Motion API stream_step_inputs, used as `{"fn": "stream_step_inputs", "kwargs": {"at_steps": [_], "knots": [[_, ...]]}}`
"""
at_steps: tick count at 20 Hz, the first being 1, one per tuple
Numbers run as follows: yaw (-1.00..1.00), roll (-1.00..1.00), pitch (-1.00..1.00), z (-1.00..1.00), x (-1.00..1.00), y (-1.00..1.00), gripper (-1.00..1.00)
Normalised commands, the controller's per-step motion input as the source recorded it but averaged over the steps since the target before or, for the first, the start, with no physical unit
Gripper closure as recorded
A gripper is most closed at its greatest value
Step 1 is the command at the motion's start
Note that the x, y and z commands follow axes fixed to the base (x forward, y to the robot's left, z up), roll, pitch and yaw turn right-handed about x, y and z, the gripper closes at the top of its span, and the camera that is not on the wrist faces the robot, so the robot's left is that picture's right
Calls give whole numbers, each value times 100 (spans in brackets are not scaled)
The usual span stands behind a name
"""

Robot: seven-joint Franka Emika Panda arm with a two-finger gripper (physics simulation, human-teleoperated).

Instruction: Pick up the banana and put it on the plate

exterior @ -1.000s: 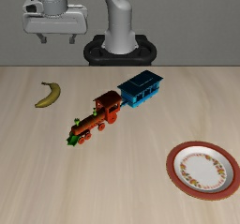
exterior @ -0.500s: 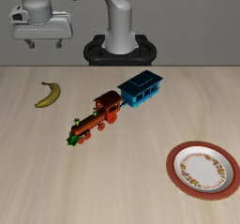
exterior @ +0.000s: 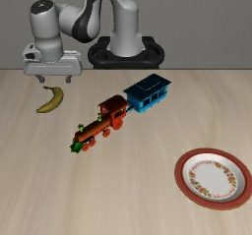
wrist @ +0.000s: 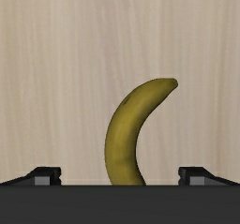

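The pale wooden counter (exterior: 148, 190) carries everything here. The grey-and-white Franka arm (exterior: 84, 18) reaches from its dark base toward the exterior view's left and ends low over the counter.

Near the middle of the counter stands a toy train. Its red and black steam locomotive (exterior: 98, 127) has green trim at the nose, and a blue wagon (exterior: 148, 93) sits just behind it, the two lying on a diagonal. The plate (exterior: 180, 176) is white with a reddish-brown rim and a ring of small patterning, and it lies well apart from the train, toward the exterior view's right.

The banana (exterior: 51, 99) lies flat on the counter at the exterior view's left, apart from the locomotive and far from the plate. It is yellow, shading to olive in the wrist view (wrist: 131, 134), and curves gently.

The jaws hang directly above the banana, spread wide and holding nothing. In the wrist view the two dark fingertips (wrist: 45, 174) stand on either side of the banana's thicker end (neither one touches it).
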Motion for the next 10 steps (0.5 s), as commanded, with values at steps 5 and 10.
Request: {"fn": "stream_step_inputs", "kwargs": {"at_steps": [5,10], "knots": [[0,0,0,-100,0,0,-100],[0,0,0,-40,20,0,100]]}}
